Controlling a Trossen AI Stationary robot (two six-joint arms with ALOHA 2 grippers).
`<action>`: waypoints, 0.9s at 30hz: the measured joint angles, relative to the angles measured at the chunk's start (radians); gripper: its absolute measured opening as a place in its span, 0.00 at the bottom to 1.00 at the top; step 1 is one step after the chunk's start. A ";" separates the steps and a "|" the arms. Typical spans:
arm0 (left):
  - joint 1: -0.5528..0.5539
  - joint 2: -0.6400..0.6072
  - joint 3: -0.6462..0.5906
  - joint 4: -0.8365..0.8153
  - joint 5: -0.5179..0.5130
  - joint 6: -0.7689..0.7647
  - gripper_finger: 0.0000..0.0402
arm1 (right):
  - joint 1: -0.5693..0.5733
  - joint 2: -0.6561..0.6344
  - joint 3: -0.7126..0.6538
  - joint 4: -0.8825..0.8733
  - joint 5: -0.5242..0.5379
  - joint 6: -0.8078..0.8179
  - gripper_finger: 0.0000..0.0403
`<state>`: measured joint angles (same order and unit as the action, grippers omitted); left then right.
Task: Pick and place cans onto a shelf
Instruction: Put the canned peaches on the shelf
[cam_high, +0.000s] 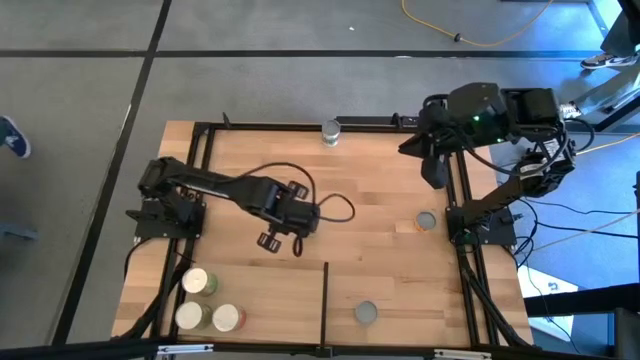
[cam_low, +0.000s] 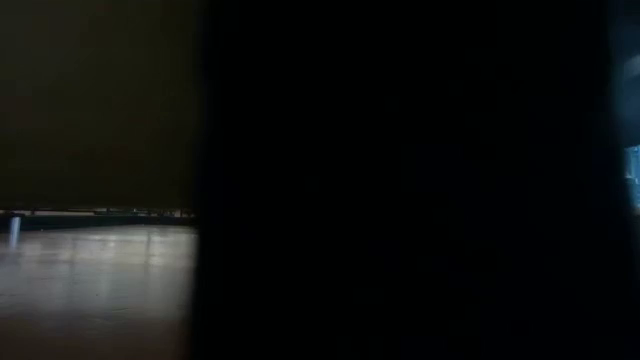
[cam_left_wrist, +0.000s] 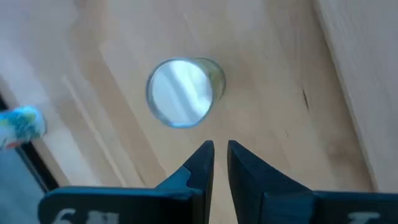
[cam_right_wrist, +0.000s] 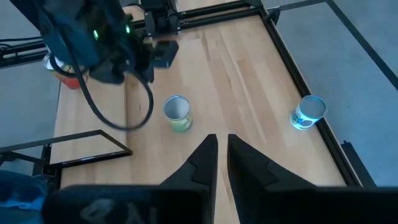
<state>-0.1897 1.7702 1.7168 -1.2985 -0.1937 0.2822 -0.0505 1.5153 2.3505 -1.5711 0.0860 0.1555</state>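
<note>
Silver-topped can (cam_left_wrist: 181, 92) lies just beyond left hand (cam_left_wrist: 221, 152).

Apparently seven cans (cam_high: 331, 132), two arms (cam_high: 215, 185)

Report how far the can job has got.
Looks done: three cans stand grouped in the near-left corner, left of the divider strip. In hand: nothing. The left pincer hovers empty over mid-table with a green-sided can ahead of it; the right pincer waits empty by the far-right rail. Left: four single cans, the green-sided one, one by the far rail, one on the right, one near the front edge.
</note>
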 joint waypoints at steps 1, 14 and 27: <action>0.002 0.014 0.000 0.007 0.003 0.018 0.10 | 0.000 0.000 0.000 0.000 0.000 0.000 0.10; 0.072 0.076 0.000 0.095 0.161 0.095 0.09 | 0.000 0.000 0.000 0.001 0.000 -0.004 0.10; 0.134 0.076 -0.097 0.190 0.284 0.122 0.09 | 0.000 0.000 0.000 0.000 0.001 -0.030 0.10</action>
<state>-0.0555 1.8466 1.6195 -1.1081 0.0901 0.4044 -0.0505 1.5150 2.3501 -1.5707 0.0868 0.1256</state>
